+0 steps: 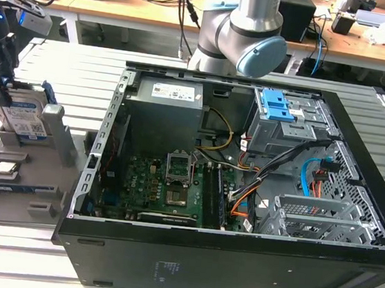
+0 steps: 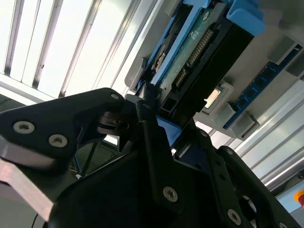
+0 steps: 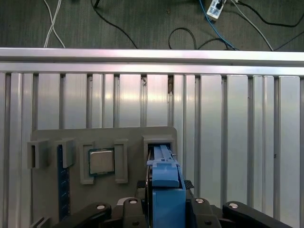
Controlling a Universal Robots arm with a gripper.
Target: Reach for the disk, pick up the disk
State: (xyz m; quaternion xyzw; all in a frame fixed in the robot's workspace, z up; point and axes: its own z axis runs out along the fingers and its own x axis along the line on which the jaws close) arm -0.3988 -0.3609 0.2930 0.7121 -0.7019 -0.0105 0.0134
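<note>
So the disk (image 1: 24, 120) is parked on edge in a slot of the grey holder (image 1: 41, 200) at the far left of the exterior view, which leaves its 2 flat sides exposed, and the gripper (image 1: 3, 88) straddles it from above, not yet clamped.

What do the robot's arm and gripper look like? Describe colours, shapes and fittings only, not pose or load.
The arm is a round silver-grey tube ending in a bulky joint closed by a light blue cap. The gripper is matt black, built from flat angular plates with rounded corners, fastened with silver screws.
</note>
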